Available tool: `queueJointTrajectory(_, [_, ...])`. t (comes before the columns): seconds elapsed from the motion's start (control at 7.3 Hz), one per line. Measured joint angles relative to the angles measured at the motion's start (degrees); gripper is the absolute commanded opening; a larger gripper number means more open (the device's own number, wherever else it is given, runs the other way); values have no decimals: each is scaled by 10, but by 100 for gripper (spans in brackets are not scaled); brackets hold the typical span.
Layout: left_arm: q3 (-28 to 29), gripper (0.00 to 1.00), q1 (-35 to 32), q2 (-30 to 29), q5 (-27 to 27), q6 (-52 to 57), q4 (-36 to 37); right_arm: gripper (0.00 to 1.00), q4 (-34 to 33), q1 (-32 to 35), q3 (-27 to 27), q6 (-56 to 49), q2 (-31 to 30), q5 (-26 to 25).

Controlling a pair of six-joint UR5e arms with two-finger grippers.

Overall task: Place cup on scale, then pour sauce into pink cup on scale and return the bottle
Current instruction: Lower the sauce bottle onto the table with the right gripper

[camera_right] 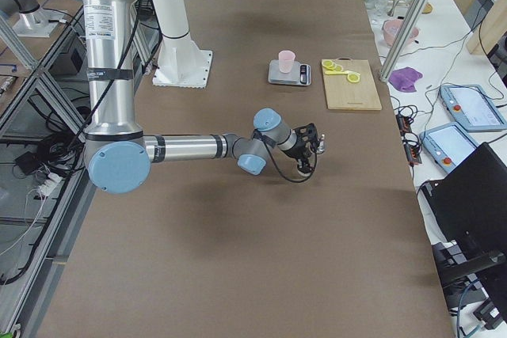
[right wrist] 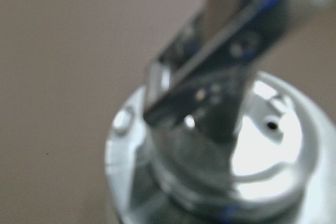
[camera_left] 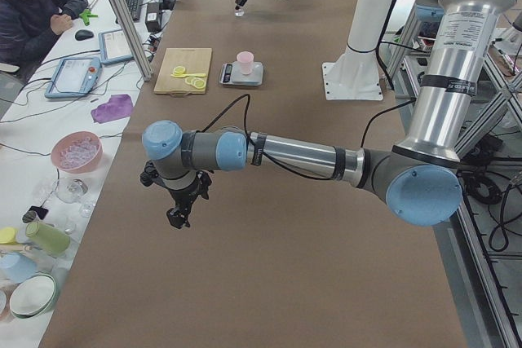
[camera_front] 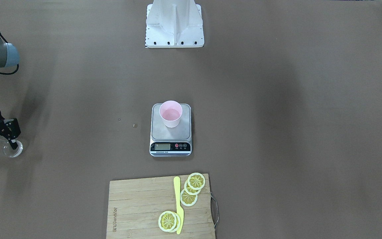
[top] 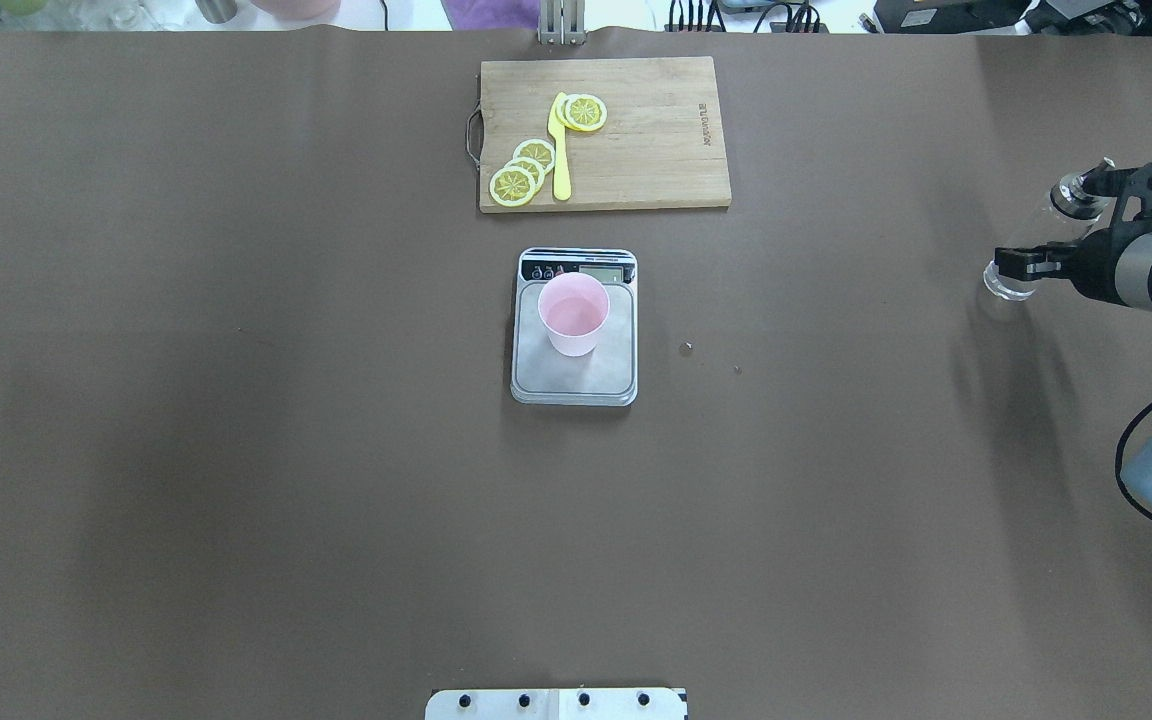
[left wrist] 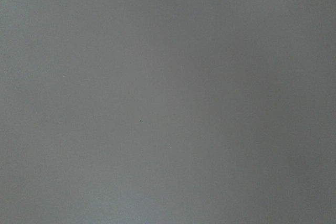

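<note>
The pale pink cup [camera_front: 170, 114] stands upright on the steel platform of the scale [camera_front: 183, 132] at mid-table; both also show in the overhead view, the cup [top: 573, 312] and the scale [top: 573, 388]. My right gripper [top: 1014, 262] is shut on the clear bottle [top: 1008, 284] low on its body, far out on my right side. The bottle's silver cap [right wrist: 252, 166] fills the right wrist view, close and blurred. In the front view the bottle's base [camera_front: 13, 151] is at the table; I cannot tell if it touches. My left gripper [camera_left: 181, 211] hangs over bare table; I cannot tell if it is open or shut.
A wooden cutting board [top: 656, 150] with lemon slices and a yellow knife [top: 560, 150] lies beyond the scale. Two small droplets [top: 687, 347] sit on the brown table right of the scale. The robot's white base [camera_front: 174, 30] stands at the near edge.
</note>
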Motion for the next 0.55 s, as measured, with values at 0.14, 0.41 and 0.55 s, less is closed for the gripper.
queueJointTrajectory(0.14, [0,98,0,0,0,0,0,0,0,-1,-2,-1,0,-1])
queueJointTrajectory(0.41, [-1,98,0,0,0,0,0,0,0,-1,-8,-3,1,-2])
queueJointTrajectory(0.55, [-1,98,0,0,0,0,0,0,0,-1,-9,-3,1,-3])
